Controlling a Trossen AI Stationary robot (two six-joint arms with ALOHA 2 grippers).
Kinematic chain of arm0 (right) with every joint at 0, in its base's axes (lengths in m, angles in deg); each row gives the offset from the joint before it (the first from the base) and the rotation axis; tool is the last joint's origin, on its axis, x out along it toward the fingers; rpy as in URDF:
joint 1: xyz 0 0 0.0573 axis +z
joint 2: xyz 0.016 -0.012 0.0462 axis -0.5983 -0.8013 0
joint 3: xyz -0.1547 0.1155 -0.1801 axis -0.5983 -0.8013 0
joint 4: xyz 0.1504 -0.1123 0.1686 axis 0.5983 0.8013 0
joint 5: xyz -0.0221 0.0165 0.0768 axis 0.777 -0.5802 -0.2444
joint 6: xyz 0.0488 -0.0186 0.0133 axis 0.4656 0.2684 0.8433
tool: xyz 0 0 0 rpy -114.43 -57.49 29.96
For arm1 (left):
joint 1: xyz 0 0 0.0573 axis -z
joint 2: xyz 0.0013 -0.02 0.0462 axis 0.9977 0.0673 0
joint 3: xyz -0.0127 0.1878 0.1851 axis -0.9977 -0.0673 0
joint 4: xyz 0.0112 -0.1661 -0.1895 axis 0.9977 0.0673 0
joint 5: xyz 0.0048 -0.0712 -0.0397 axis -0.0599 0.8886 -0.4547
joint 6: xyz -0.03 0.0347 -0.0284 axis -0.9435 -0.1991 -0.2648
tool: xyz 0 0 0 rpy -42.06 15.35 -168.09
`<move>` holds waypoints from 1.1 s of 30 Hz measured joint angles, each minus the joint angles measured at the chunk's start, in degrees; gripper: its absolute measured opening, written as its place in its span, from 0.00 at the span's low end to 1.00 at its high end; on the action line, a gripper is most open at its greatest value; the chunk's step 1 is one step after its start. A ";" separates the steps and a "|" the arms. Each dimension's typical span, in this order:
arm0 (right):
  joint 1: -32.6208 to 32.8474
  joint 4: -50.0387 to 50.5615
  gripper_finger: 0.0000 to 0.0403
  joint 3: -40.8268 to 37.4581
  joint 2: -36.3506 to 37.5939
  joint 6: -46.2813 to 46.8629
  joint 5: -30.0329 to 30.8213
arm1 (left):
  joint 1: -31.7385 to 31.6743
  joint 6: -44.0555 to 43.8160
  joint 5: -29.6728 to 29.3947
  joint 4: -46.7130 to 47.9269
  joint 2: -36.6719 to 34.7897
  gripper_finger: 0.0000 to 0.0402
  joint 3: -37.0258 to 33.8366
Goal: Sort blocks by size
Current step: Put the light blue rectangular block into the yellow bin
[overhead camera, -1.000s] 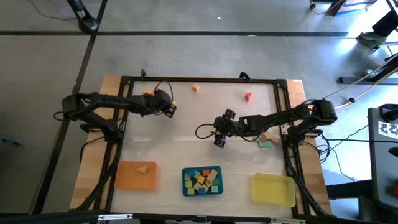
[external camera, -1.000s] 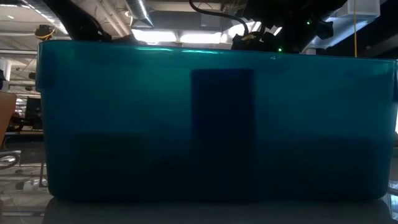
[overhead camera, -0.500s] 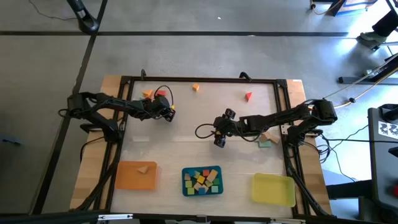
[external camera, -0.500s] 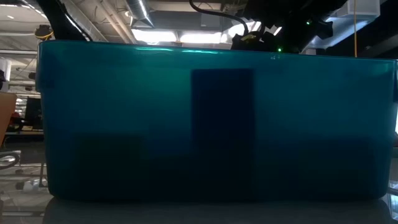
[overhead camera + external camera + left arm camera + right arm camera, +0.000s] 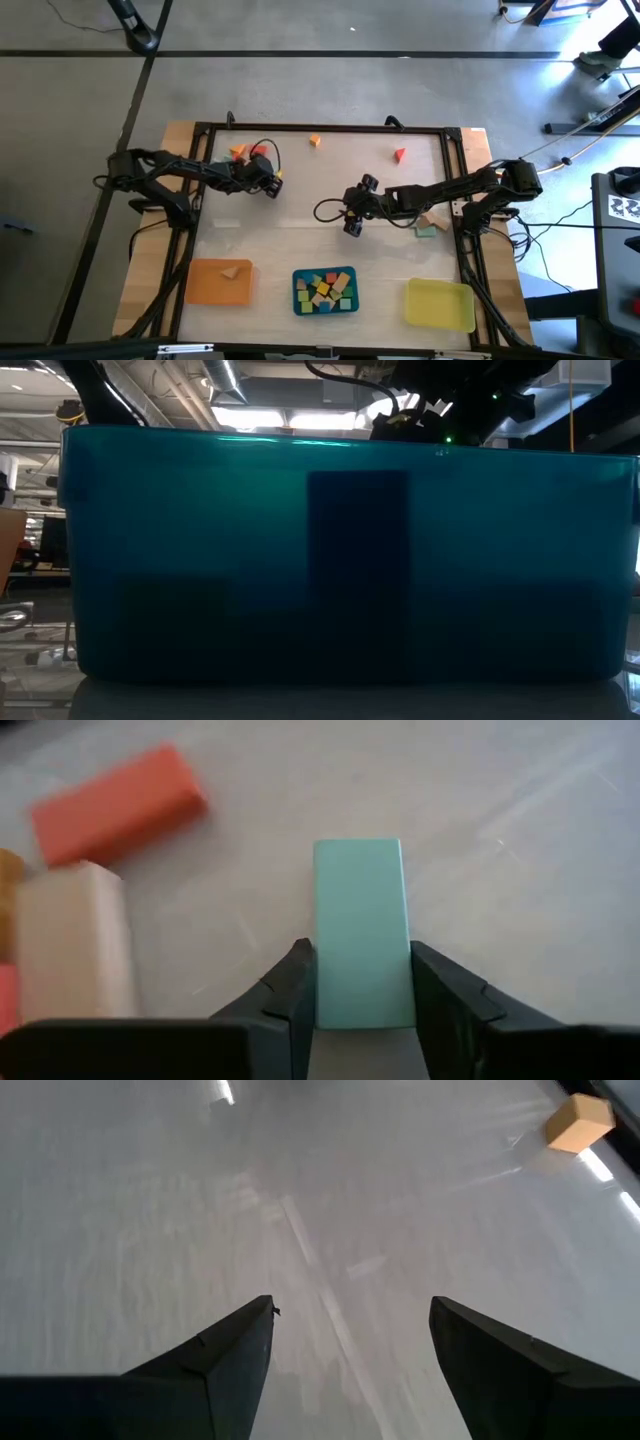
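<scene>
My left arm (image 5: 190,172) now sits a little lower than a second ago, uncovering the red block (image 5: 258,151) and orange block (image 5: 238,152) behind it. My left jaws (image 5: 362,1010) have narrowed and now press both sides of the mint block (image 5: 360,930).

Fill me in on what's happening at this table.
Two robot arms are sorting blocks into trays. The left gripper has its fingers against both sides of a mint block lying on the table, near a red block and a tan one. The right gripper hangs open over bare table, holding nothing. The teal tray holds many blocks, the orange tray one, the yellow tray none.
</scene>
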 joint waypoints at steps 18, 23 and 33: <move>0.02 -23.39 0.66 0.07 -0.85 -7.58 -12.93 | 27.56 1.50 1.67 -4.81 -25.67 0.30 1.27; 0.07 -34.65 0.66 0.05 -3.13 -5.93 -19.51 | 34.80 7.08 1.56 -13.70 -24.95 0.29 0.90; 3.64 -66.50 0.66 0.28 -13.56 -3.65 -25.46 | 40.30 12.79 1.21 -28.28 -17.14 0.31 0.84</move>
